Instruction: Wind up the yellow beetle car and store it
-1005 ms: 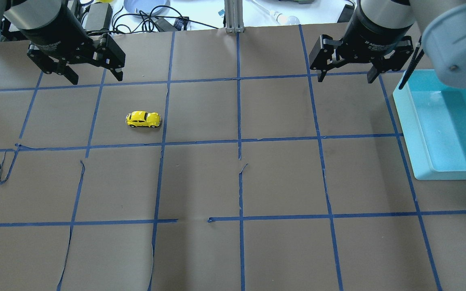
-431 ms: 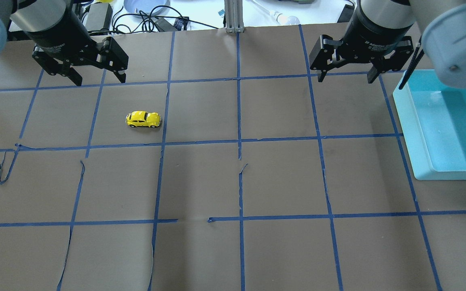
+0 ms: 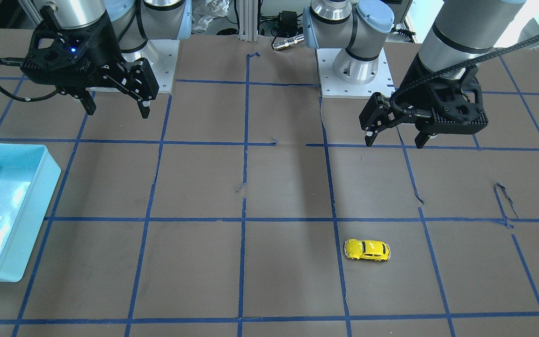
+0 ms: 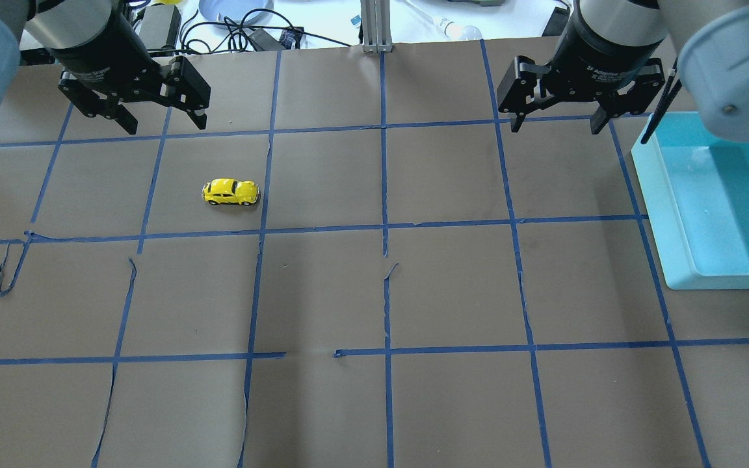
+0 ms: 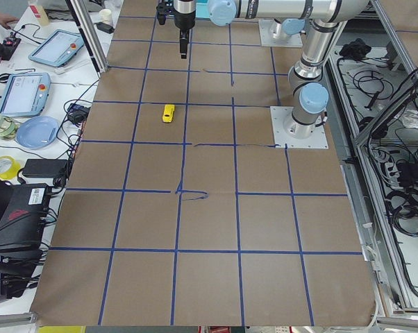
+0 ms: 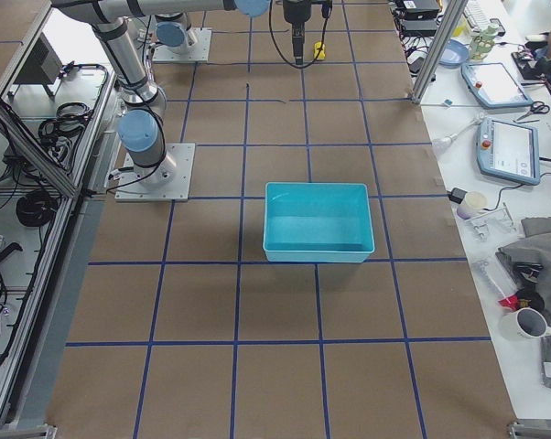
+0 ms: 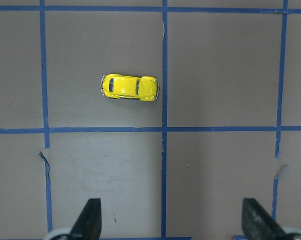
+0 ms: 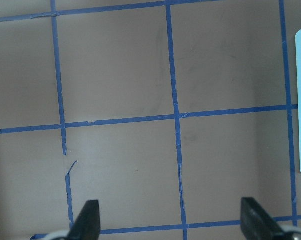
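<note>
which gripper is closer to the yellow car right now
Left. The left gripper hangs open above the yellow beetle car's side of the table; the right gripper is far across, by the blue bin.

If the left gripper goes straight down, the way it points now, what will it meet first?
Most likely the bare brown paper of the table. The left gripper, open, points down there. The yellow beetle car lies apart, farther out, outside that line, and the gripper is high above the table.
</note>
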You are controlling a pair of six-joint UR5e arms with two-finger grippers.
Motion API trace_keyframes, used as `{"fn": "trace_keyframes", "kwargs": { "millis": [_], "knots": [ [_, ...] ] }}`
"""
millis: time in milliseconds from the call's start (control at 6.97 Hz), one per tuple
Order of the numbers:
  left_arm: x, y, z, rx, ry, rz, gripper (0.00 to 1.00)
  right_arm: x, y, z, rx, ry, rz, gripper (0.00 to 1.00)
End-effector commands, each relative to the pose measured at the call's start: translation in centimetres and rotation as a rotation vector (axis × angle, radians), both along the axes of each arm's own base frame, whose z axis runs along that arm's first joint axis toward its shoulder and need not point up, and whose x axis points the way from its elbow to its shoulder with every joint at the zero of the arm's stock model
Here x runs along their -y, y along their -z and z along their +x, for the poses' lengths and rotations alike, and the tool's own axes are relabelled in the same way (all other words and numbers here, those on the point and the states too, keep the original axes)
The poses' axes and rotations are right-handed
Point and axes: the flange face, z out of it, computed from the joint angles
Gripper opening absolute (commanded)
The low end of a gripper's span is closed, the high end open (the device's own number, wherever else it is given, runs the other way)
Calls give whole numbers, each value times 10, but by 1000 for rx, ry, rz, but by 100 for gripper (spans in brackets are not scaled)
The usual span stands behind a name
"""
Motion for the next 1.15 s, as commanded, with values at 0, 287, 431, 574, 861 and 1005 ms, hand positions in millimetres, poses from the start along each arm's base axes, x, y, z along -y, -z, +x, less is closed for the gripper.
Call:
{"fn": "trace_keyframes", "kwargs": {
  "millis": [0, 287, 431, 574, 861, 1005],
  "knots": [
    [-2, -6, 0, 3, 2, -15, 100, 0, 0, -1, 0, 2, -1, 100],
    [-1, -3, 1, 11, 1, -10, 100, 0, 0, 0, 0, -2, 0, 100],
    [-2, -3, 3, 11, -2, -10, 100, 0, 0, 0, 0, -2, 0, 100],
    [-2, -3, 3, 11, -4, -10, 100, 0, 0, 0, 0, -2, -1, 100],
    [-4, -14, 5, 13, -5, -34, 100, 0, 0, 0, 0, -2, 0, 100],
    [-5, -14, 4, 13, -4, -36, 100, 0, 0, -1, 0, 0, 0, 100]
  ]
}}
